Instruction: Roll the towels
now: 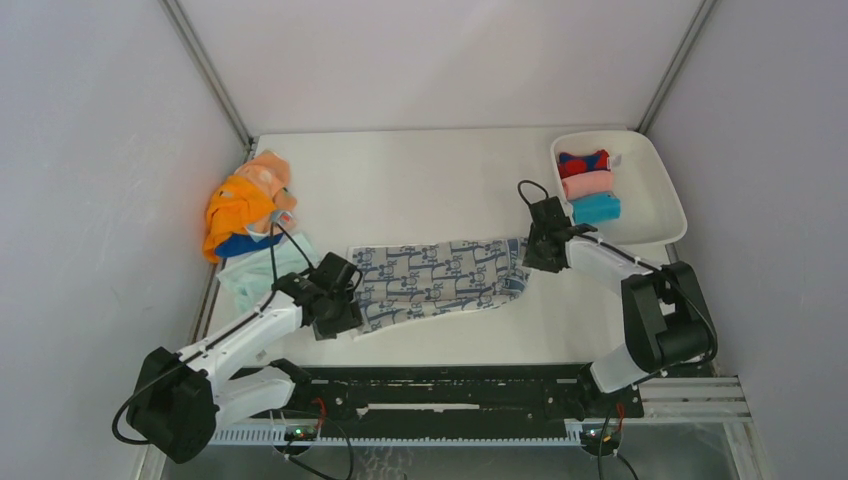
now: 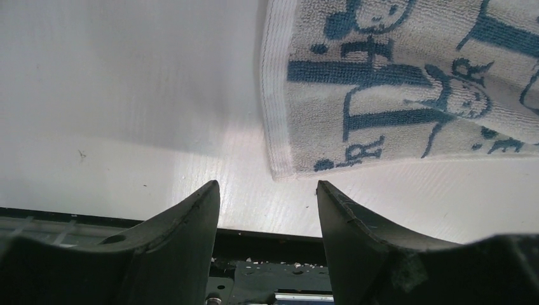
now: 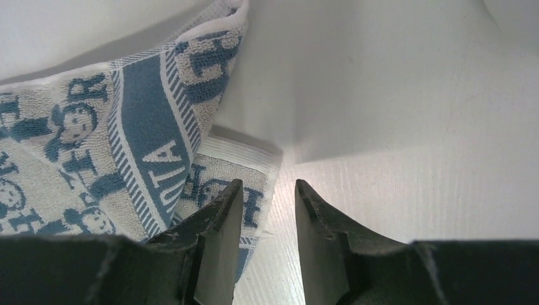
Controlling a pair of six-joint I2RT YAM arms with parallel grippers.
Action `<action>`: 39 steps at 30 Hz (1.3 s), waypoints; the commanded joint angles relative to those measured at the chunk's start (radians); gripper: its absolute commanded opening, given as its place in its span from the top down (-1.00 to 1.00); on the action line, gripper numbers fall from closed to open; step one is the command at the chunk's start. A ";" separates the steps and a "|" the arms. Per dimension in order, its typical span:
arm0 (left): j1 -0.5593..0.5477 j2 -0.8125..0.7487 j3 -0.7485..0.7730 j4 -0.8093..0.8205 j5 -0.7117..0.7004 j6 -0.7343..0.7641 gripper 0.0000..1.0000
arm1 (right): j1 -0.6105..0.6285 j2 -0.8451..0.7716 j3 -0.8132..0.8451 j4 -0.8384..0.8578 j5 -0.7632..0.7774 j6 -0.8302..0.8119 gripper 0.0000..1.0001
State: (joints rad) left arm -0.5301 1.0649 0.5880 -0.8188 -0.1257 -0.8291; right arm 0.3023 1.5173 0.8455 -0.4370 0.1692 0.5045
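1. Progress: 3 towels are rolled and sit side by side in the white tray (image 1: pixel 655 150) at far R: red-and-blue roll (image 1: pixel 583 162), pink roll (image 1: pixel 587 185), bright blue roll (image 1: pixel 596 208).
2. In hand now: the printed towel (image 1: pixel 440 282), white w/ blue-grey print, lies flat and lengthwise across the mid table (image 1: pixel 420 180). No roll started on it yet. The R end is a bit rumpled, w/ one corner folded over onto itself in the right wrist view.
3. Left to do: roll this one, then the heap at the table's L edge, which holds the orange towel (image 1: pixel 235 210), a peachy-pink one (image 1: pixel 268 172) on top, a blue one (image 1: pixel 245 244) under it, and the pale mint towel (image 1: pixel 262 272) nearest the L arm. So, by my count, under halfway.
4. Left gripper (image 2: pixel 267 203): arm reaches fwd and inward from its base, wrist tipped down over the towel's L end. Jaws stand well apart w/ nothing between them. The towel's near L corner lies just ahead of the fingertips, apart from them, w/ bare table in the gap.
5. Right gripper (image 3: pixel 267 203): arm folds back at the elbow and stretches inward to the towel's R end, close to the tray but not touching it. Jaws are narrower than the L's, w/ a clear slot between. One finger hangs over the folded corner, the other over bare table. Nothing looks pinched.
6. Judgement: both grippers look staged at opposite ends, prob. for straightening or for starting the roll from one end.
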 commanded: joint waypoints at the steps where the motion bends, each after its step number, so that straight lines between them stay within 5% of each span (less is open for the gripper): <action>1: -0.015 -0.001 0.007 -0.020 -0.029 -0.024 -0.26 | -0.005 0.029 0.026 0.031 -0.009 -0.023 0.29; 14: -0.046 0.020 0.016 -0.044 -0.044 -0.039 -0.27 | -0.003 0.145 0.032 -0.006 -0.025 -0.033 0.44; 22: -0.069 0.050 0.030 -0.057 -0.059 -0.050 -0.27 | -0.006 0.135 0.029 -0.005 -0.016 -0.031 1.00; 39: -0.093 0.107 0.087 0.019 -0.055 -0.074 -0.09 | 0.001 0.097 0.005 0.029 -0.035 -0.038 1.00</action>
State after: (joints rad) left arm -0.6159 1.1969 0.6277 -0.8482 -0.1593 -0.8722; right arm 0.2981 1.6215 0.8768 -0.4049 0.1471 0.4782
